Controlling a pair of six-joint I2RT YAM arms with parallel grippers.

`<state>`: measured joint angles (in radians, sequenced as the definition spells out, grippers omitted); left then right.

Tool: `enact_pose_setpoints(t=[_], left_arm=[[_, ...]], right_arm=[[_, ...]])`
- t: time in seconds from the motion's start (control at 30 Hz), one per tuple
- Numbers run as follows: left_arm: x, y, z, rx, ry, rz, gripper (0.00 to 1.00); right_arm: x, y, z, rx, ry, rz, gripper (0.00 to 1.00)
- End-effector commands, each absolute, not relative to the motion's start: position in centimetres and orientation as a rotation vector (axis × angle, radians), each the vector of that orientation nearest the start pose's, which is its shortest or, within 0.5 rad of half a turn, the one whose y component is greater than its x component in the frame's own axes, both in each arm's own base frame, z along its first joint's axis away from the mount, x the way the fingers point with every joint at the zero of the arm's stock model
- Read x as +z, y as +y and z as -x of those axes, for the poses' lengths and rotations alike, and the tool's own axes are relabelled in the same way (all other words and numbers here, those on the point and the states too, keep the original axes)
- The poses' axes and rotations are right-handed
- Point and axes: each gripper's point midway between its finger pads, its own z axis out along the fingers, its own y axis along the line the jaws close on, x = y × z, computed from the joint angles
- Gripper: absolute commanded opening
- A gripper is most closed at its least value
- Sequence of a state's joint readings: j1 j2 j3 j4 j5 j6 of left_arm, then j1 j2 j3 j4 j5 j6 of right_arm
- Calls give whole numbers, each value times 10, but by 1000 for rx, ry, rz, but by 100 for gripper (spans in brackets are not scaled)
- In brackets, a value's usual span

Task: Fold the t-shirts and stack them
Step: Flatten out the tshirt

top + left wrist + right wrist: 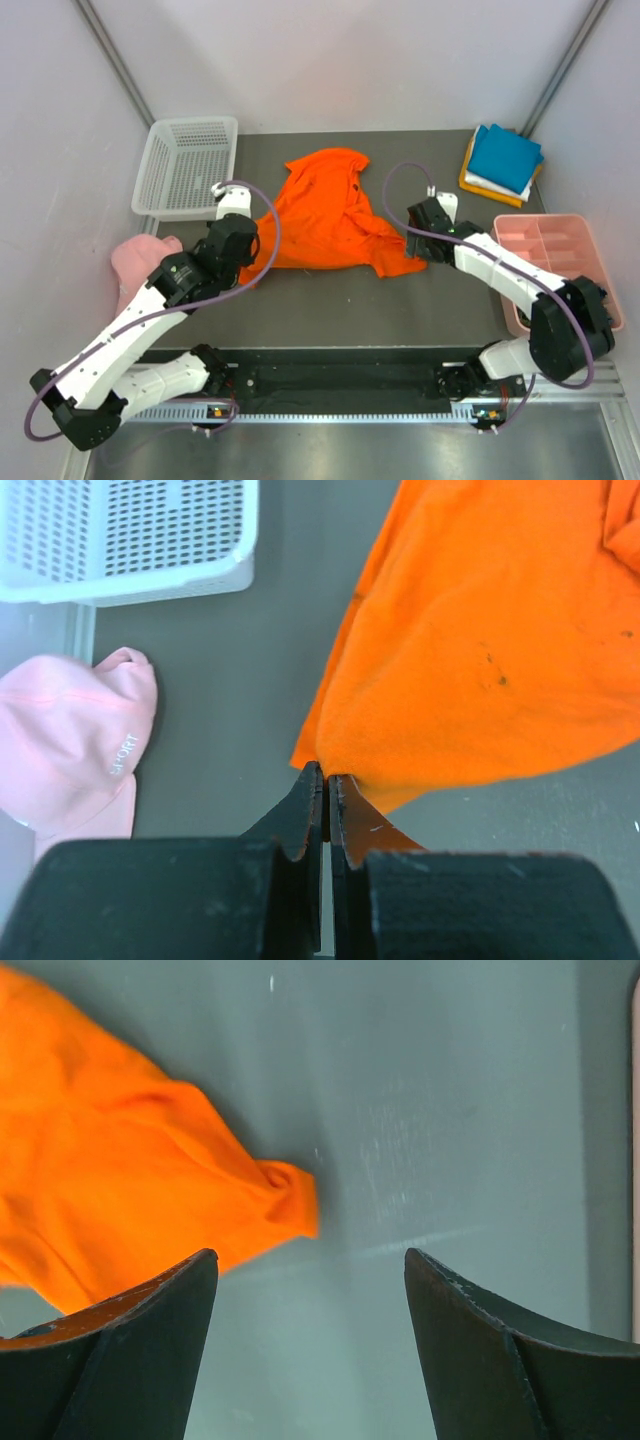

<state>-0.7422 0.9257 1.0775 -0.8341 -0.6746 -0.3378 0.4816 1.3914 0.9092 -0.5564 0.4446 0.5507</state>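
The bright orange t-shirt [335, 215] lies crumpled and spread in the middle of the dark table. My left gripper [252, 262] is at its lower-left edge. In the left wrist view its jaws [326, 775] are shut, pinching a corner of the orange fabric [480, 650]. My right gripper [413, 232] hovers by the shirt's right corner. It stands open [310, 1255] with only bare table between its fingers, and the orange corner [110, 1180] lies just ahead and to the left. Folded t-shirts are stacked at the back right, the teal one [505, 157] on top of white and amber.
A white mesh basket [190, 165] [130, 540] stands at the back left. A pale pink cap [140, 262] [70, 740] lies at the left edge beside my left arm. A pink divided tray [540, 222] sits at the right edge, close to my right arm.
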Motion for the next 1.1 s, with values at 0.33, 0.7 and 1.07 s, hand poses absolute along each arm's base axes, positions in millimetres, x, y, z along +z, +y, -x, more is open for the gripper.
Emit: enact_pose_setpoints(t=[0.33,0.7,1.07], left_arm=[[293,-47,-271,226,1999,27,0],[285,-39,-279,242,2022,39,0],[286,-8,-286,339,2019,95,0]], right_arm=[[95,125,-276,14,2581,120,77],[75,188,-254,332,2594,351,76],[50,187,-246,327,2652,351,74]])
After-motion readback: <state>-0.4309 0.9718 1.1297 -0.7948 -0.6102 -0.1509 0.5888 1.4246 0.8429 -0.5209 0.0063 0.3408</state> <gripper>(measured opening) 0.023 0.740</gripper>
